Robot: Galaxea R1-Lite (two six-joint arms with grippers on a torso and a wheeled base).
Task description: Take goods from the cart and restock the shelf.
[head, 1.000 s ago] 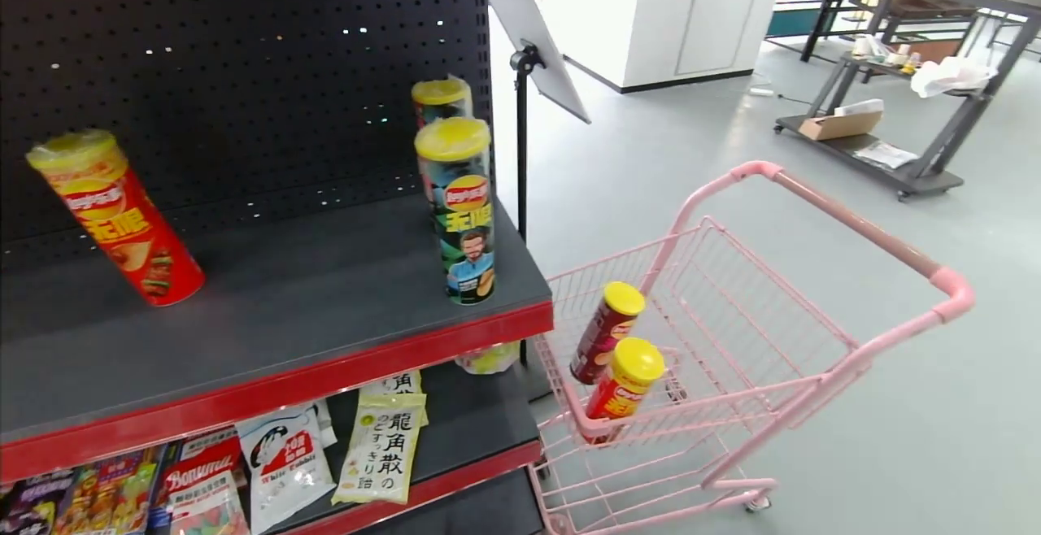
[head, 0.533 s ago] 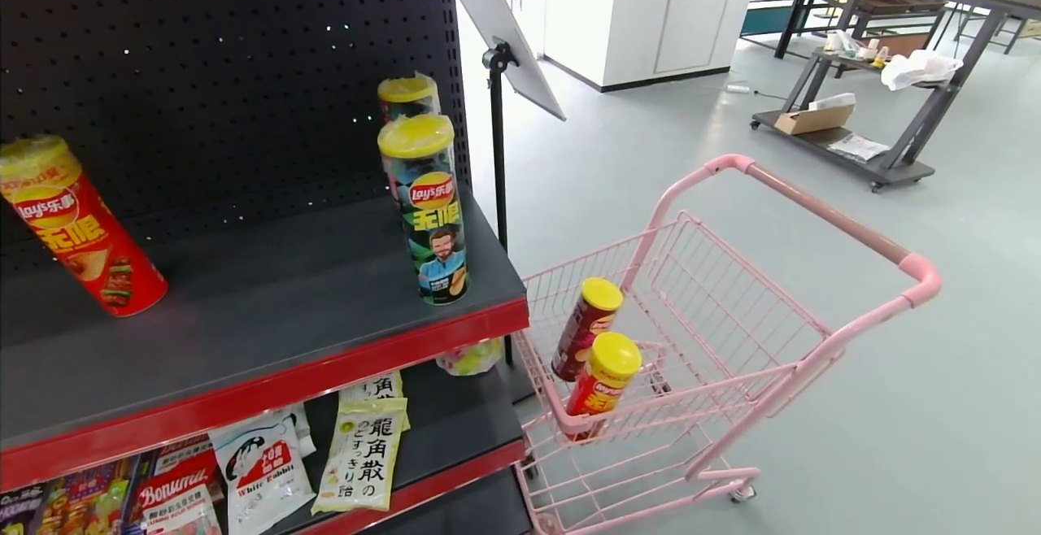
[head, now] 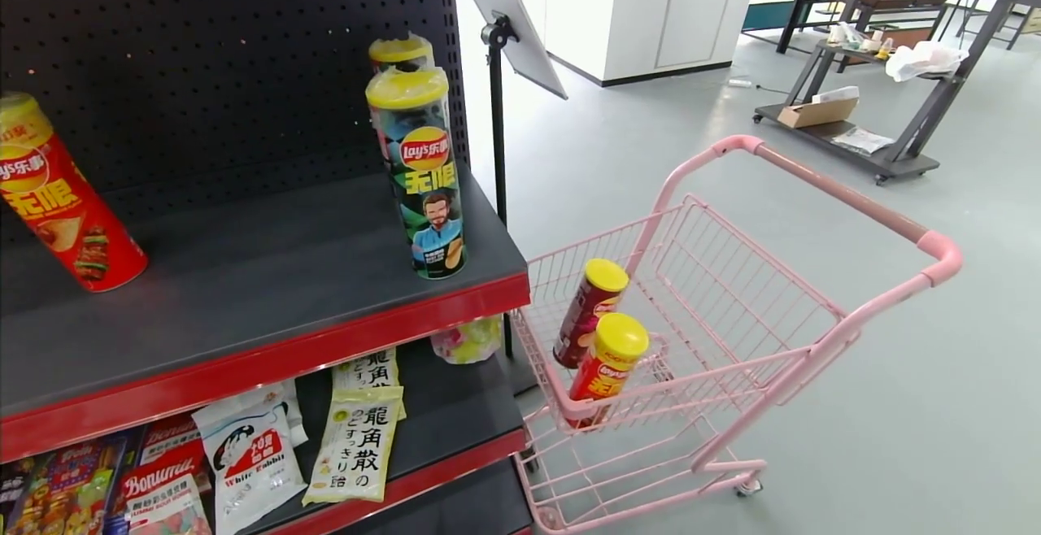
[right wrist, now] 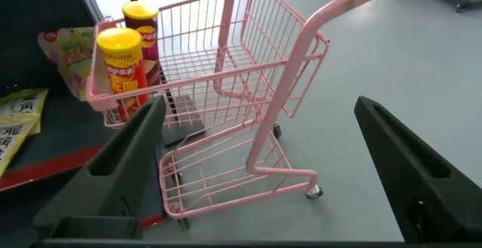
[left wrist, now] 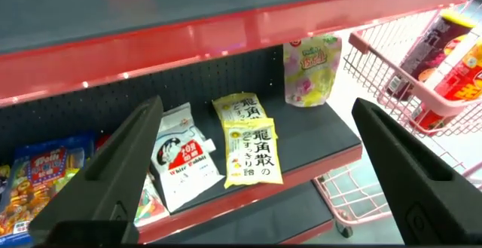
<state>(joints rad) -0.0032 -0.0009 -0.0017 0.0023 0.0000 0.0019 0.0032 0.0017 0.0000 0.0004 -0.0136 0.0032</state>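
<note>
Print shows on several packs. On the upper shelf (head: pixel 260 275), the dark can (head: pixel 423 185) carries a round red logo with pale lettering and big yellow characters under it. The red can (head: pixel 57 202) at the left bears the same kind of logo and characters. On the lower shelf (head: pixel 455 413), the yellow sachet (head: pixel 358 450) has black characters running down its face, the white bag (head: pixel 248 458) has a red label with lettering, and the red pack (head: pixel 163 478) has white script. In the cart (head: pixel 846 195), the red-and-yellow can (head: pixel 606 368) shows yellow characters; the dark red can (head: pixel 587 315) has print too small to tell.

pink wire cart (head: pixel 941 249) right of black metal shelf (head: pixel 244 275) | two yellow-lidded cardboard tubes (head: pixel 606 372) in cart | green cardboard tube (head: pixel 424 193) on shelf's right end
</note>
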